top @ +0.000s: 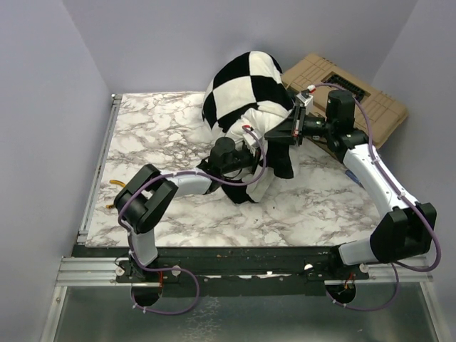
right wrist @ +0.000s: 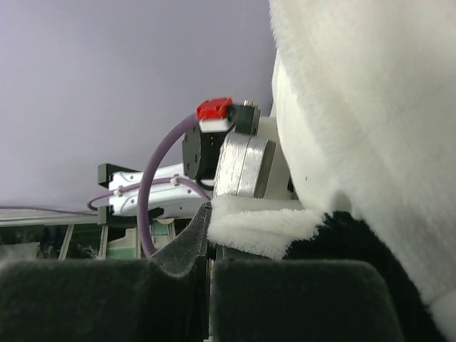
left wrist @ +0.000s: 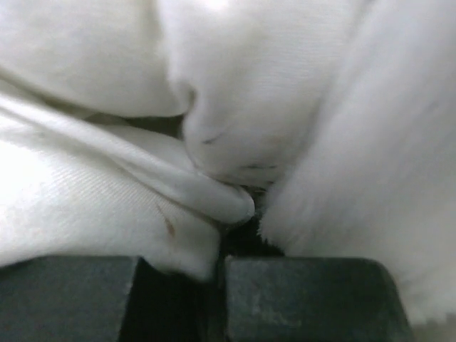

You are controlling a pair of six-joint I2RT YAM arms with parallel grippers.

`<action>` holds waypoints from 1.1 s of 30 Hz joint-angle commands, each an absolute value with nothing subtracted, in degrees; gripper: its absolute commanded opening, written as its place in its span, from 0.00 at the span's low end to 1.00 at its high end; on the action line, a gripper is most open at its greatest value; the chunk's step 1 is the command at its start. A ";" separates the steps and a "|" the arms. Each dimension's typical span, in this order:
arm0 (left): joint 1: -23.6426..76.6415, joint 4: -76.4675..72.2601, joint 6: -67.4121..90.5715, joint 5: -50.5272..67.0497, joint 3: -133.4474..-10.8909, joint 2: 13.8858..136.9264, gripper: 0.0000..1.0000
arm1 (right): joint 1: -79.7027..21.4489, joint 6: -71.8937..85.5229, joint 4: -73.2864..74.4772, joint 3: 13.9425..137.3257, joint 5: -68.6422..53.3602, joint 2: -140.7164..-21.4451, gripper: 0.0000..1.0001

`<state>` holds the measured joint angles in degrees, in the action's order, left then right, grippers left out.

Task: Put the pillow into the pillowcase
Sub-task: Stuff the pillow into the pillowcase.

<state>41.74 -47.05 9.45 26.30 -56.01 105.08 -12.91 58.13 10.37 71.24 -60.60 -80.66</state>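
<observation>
Both hands clamped on fabric; pillow [top: 251, 187] partly inside pillowcase [top: 246, 85], mounded at back centre of table [top: 164, 135].
Left hand [left wrist: 217, 265] is pinched shut on a smooth white fold of the pillow, low on the mound's near side. The checked pillowcase covers the top, with the bare white pillow end sticking out toward the arms. Right hand [right wrist: 210, 265] is closed on the pillowcase's fluffy edge at the mound's right side. Tan plastic case [top: 363, 96] at back right, behind the right arm.
</observation>
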 commanded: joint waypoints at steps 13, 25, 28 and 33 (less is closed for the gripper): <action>47.33 5.54 -6.34 19.10 -61.07 82.56 0.36 | -13.89 40.50 25.92 74.17 -30.38 -94.79 0.00; 46.50 16.76 11.41 5.02 -77.93 80.52 0.72 | -13.88 39.26 21.70 76.23 -32.52 -101.78 0.00; 46.32 16.34 13.98 6.76 -84.27 90.48 0.71 | -13.89 39.74 20.64 74.42 -34.26 -100.45 0.00; 46.15 15.16 14.20 5.97 -93.06 106.27 0.60 | -13.77 41.09 18.33 71.34 -35.98 -98.14 0.00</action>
<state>46.50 12.53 11.68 8.16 -89.08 95.20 -13.43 41.01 23.59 73.49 -35.94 -99.79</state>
